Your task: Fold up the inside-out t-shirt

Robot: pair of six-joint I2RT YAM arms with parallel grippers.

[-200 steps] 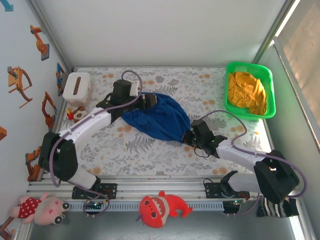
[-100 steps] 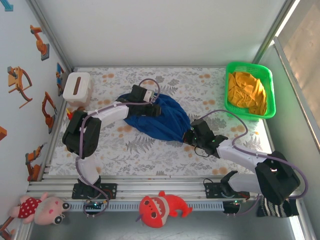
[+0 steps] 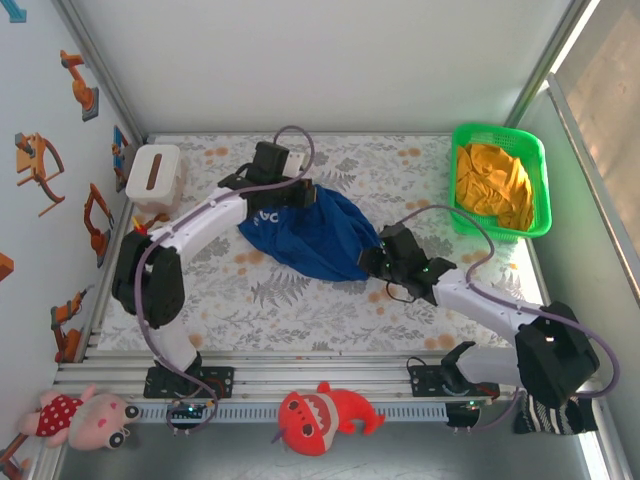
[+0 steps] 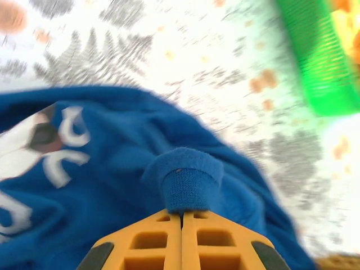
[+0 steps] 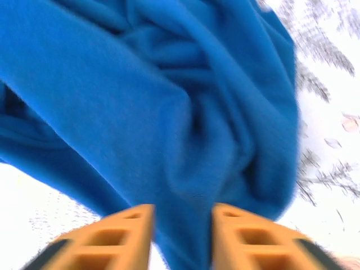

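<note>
Inside-out t-shirt (image 3: 315, 238): soft royal-blue cloth, rumpled heap, mid-table. Left gripper (image 4: 181, 215) pinches ribbed rolled edge; right gripper (image 5: 183, 216) spread astride cloth.

Table (image 3: 300, 300) – one, covered edge to edge in a pale sheet printed with grey ferns and orange blossoms. Items that lay directly on it:
- T-shirt (image 3: 320, 240), royal blue, bunched in a rumpled heap near the middle, white lettering showing at its left end.
- Tissue box (image 3: 152, 175), white, in the far-left corner, well apart from the t-shirt.
- Basket (image 3: 457, 185), green plastic mesh – stood in the far-right corner, against the right edge.
</note>
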